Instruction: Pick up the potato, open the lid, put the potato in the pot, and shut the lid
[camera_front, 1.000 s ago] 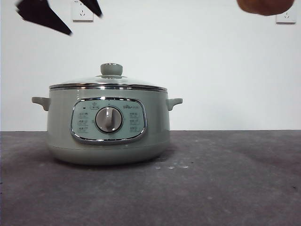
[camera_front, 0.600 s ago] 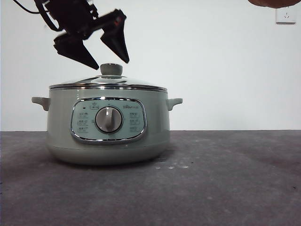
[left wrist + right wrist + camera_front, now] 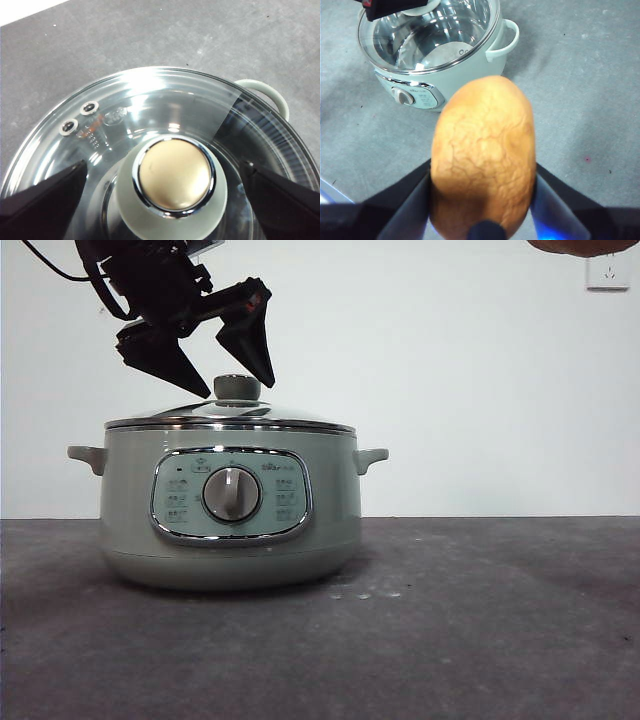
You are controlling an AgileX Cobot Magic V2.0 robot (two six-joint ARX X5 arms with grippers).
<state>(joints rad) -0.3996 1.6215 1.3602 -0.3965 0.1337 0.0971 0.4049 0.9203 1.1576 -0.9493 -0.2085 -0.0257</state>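
My matt black left gripper (image 3: 167, 210) frames the lid's (image 3: 150, 105) glossy glass and chrome; my right gripper (image 3: 482, 200) holds the potato's (image 3: 483, 155) crackled, dull skin.

Glass lid (image 3: 230, 415) shut on green pot (image 3: 230, 530), orange-brown potato (image 3: 483, 155) held aloft

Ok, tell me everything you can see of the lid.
The lid is a round, shallow dome of clear glass with a shiny chrome rim and a pale green knob capped by a cream disc in a chrome ring. Two small metal rivets sit in the glass near its edge. It lies level and closed on the pot. The left gripper hangs open around the knob, one jaw on each side, not touching it.
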